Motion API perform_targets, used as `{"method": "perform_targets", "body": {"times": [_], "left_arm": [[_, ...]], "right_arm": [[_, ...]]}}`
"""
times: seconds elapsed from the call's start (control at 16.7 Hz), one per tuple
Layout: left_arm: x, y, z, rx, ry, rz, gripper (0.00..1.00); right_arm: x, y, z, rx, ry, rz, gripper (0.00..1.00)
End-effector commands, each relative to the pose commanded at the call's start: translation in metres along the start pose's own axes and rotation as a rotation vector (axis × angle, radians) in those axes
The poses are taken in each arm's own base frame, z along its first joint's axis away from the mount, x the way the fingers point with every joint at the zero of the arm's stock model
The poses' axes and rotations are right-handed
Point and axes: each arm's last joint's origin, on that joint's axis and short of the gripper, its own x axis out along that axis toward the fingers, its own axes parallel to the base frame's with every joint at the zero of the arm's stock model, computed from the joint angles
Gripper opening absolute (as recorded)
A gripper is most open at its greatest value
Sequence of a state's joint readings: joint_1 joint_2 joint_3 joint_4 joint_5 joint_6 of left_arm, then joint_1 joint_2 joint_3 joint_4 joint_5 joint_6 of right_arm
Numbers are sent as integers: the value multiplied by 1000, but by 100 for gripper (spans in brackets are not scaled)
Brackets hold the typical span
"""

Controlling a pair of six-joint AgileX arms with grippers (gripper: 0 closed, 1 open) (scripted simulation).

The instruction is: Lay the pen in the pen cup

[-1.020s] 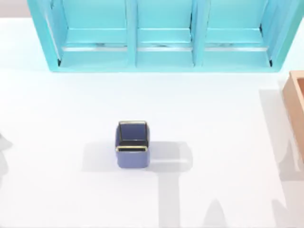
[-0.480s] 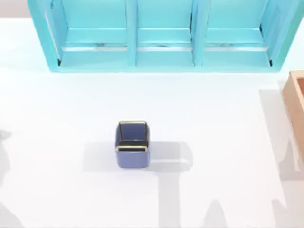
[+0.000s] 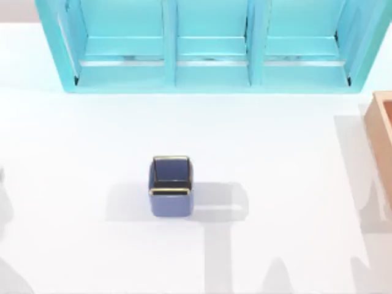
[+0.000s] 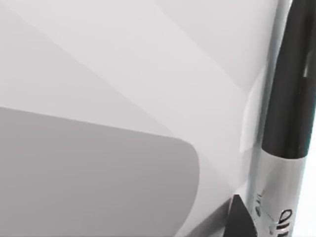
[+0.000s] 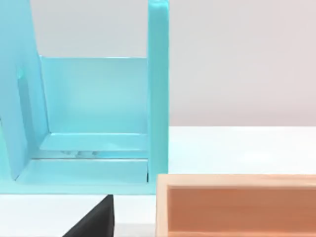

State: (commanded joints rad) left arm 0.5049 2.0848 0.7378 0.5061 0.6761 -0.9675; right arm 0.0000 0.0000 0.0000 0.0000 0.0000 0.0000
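The small square blue-purple pen cup (image 3: 171, 186) with its golden rim stood mid-desk (image 3: 288, 159). Our left wrist view showed the slender dark pen (image 4: 286, 98) close up, its pale grey band visible; whether the left tool gripped it we could not tell. We judged the pen should arrive upright over the cup's mouth before release.

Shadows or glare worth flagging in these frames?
Top view: the pen cup casts a soft shadow to its right, and grey arm shadows lie along the table's edges. Left wrist view: broad grey shadows on the table. Right wrist view: evenly lit shelf unit and wooden box.
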Motion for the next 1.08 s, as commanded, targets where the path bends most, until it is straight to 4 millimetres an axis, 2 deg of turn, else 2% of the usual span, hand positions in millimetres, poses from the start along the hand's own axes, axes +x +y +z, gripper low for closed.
{"method": "perform_targets", "body": {"times": [0.3, 0.78, 0.84, 0.96, 1.08], "left_arm": [[0, 0, 0, 0, 0, 0, 2], [0, 0, 0, 0, 0, 0, 0], [-35, -21, 11, -24, -60, 179, 0], [-38, -22, 13, -23, -63, 176, 0], [-52, -27, 17, -18, -69, 168, 0]], "right_arm": [[0, 0, 0, 0, 0, 0, 100], [0, 0, 0, 0, 0, 0, 100], [0, 0, 0, 0, 0, 0, 100], [0, 0, 0, 0, 0, 0, 100], [0, 0, 0, 0, 0, 0, 100]]}}
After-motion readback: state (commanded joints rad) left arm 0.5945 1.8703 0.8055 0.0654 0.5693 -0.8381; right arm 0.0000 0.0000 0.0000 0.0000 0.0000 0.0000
